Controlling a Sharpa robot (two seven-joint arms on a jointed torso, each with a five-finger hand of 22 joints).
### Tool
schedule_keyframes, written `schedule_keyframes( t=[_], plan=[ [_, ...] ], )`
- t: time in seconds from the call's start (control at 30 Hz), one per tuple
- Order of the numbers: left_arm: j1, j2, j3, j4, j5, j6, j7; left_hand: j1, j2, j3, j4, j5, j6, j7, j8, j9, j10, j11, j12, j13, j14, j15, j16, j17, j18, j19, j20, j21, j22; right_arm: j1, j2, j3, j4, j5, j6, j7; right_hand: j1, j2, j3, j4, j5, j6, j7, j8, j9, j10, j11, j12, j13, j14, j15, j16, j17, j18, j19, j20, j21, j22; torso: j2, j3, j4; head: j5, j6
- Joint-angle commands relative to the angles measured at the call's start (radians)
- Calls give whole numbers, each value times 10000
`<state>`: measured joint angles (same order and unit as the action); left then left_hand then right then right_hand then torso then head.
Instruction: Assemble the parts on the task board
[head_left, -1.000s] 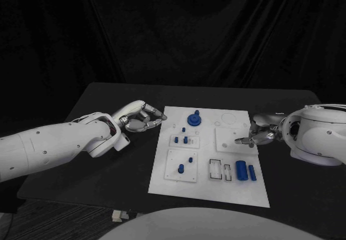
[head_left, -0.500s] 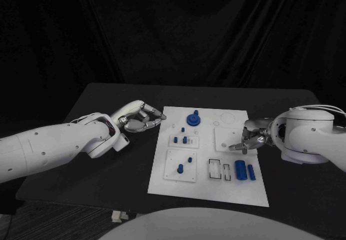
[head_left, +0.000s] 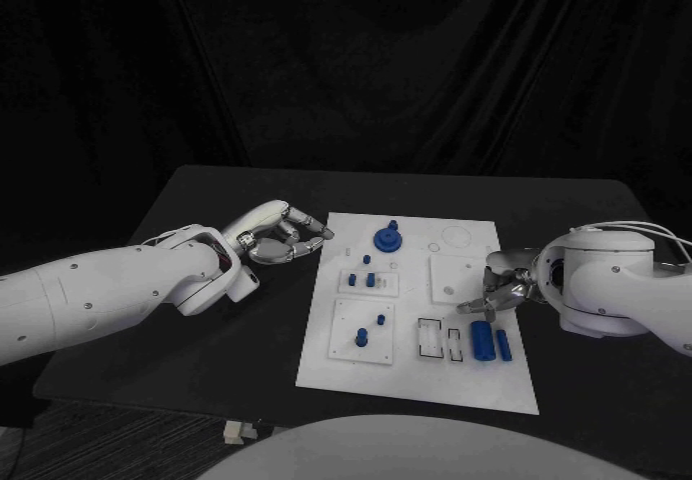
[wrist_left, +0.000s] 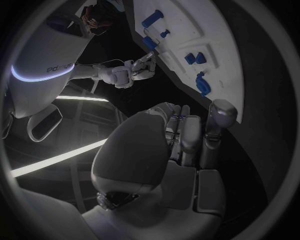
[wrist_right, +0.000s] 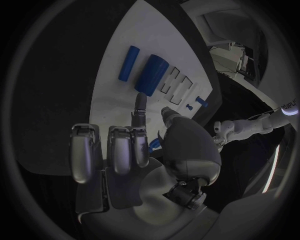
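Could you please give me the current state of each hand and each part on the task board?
Left silver hand: fingers curled, holding nothing, beside the white task board.
Right silver hand: over the board, above the thick blue cylinder; whether it holds anything is unclear.
Thick blue cylinder: lying flat.
Thin blue rod: lying flat beside it.
Round blue knob: on the board's far end.

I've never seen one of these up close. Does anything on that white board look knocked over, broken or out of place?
Nothing stands out. The white board lies flat on the table, and the two blue cylinders rest side by side near the right robot hand, which holds nothing. The left robot hand stays off the board.
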<state>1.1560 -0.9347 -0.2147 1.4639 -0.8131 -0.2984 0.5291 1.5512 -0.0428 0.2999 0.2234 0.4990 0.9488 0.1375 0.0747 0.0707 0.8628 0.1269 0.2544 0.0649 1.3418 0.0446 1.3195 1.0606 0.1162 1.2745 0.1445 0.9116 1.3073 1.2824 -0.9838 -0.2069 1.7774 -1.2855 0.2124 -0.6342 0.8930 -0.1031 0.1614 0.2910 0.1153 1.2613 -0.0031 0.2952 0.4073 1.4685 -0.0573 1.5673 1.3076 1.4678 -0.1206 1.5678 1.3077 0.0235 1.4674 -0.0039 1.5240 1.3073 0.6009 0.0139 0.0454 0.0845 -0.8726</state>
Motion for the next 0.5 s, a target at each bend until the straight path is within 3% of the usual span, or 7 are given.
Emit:
schedule_keyframes(
  t=[0.03, 0.23, 0.27, 0.5],
  plan=[
    [-13, 32, 8, -3, 42, -61, 157, 26, 44, 75, 1, 44, -44, -5, -37, -7, 25, 21, -25, -2, -66, -7, -24, 10, 55, -68, 13, -53, 1031, -36, -106, 4, 131, -381, 97, -181, -96, 79, -45, -1, -33, 63, -5, 65, 52, 1022, -84, 35, 2632, 1030, -84, 30, 2631, -110, 802, -79, -24, 2474, 2, 2, -1, -8, 0],
    [-15, 53, 8, -25, 42, -56, 147, 26, 44, 75, 1, 44, -44, -5, -37, -7, 25, 21, -25, -2, -66, -7, -24, 10, 55, -68, 13, -53, 1031, -44, -283, 4, 301, -616, 84, -180, -164, 90, -82, 4, -63, 75, -33, 139, 232, 1022, -110, 35, 2632, 1030, -107, 30, 2631, -101, 781, -102, -57, 2462, 2, 2, -2, -30, 0],
    [-15, 54, 8, -27, 42, -54, 144, 26, 44, 75, 1, 44, -44, -5, -37, -7, 25, 21, -25, -2, -66, -7, -24, 10, 55, -68, 13, -53, 1031, -44, -305, 4, 321, -654, 87, -180, -201, 91, -100, 5, -61, 93, -55, 203, 359, 1022, -130, 35, 2632, 1030, -117, 30, 2631, -27, 641, -116, -344, 2365, 3, 2, -2, -27, 0],
    [-17, 75, 8, -45, 42, -26, 123, 21, 41, 77, 4, 54, -43, 5, -37, -6, 35, 21, -22, -1, -79, -3, -35, -16, 55, -74, 15, -60, 1029, -46, -374, 4, 377, -843, 108, -179, -307, 76, -147, 9, -57, 27, -131, 513, 1055, 1022, -200, 35, 2632, 1030, -177, 30, 2631, -17, 613, -178, -382, 2350, 2, 2, -3, -36, 0]
  ],
)
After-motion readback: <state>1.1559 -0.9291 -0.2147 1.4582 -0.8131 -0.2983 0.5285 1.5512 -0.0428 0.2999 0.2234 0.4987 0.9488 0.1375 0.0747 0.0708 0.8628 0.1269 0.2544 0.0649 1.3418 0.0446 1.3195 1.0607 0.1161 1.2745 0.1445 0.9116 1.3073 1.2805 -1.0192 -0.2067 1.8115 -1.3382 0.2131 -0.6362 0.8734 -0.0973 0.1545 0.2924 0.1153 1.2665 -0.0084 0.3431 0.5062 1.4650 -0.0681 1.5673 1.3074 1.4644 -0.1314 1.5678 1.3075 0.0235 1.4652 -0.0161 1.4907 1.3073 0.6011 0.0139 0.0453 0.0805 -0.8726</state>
